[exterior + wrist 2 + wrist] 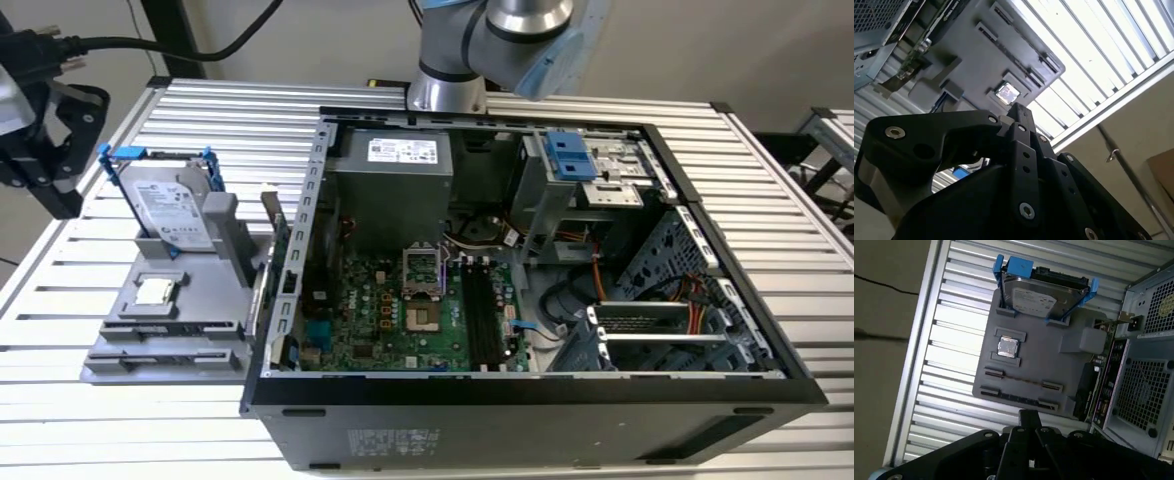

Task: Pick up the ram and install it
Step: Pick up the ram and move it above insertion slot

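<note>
End effector [1029, 416] above grey tray [1044, 362]

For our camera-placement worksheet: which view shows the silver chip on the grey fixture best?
The first wrist view: the silver chip lies face-on, unobstructed. The exterior view shows it obliquely; the second wrist view shows it glaring beyond the end effector.

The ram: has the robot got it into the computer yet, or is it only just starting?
Nothing looks done yet. The long black slots on the computer's board look empty. The ram seems to stand on edge in the grey tray beside the case, untouched. In hand: the gripper hangs above that tray, close to the ram. Picking it up and installing it are both left.
</note>
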{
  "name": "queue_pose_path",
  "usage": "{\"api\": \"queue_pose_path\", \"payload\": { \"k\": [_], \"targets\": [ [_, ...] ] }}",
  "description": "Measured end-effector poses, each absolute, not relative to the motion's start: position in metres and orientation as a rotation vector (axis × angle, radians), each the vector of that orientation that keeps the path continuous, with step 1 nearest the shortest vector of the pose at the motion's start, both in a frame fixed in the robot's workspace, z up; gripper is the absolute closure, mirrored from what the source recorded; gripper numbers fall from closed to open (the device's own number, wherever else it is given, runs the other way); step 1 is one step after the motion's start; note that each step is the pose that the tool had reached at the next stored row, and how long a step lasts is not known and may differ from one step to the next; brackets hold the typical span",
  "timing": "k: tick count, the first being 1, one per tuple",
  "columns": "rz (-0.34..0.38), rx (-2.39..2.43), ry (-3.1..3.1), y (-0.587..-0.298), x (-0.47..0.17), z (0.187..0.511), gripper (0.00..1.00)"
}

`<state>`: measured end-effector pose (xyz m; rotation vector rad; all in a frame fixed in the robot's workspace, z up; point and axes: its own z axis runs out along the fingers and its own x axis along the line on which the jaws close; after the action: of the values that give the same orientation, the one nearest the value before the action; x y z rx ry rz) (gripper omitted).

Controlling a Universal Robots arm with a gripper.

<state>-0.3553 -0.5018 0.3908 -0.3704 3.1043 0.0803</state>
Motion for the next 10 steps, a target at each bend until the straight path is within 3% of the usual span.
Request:
{"api": "queue_pose_path", "payload": {
  "k": [10],
  "targets": [
    [0.082, -0.586, 3.075, -0.5018, -0.3553, 0.3908, 1.00]
  ]
}}
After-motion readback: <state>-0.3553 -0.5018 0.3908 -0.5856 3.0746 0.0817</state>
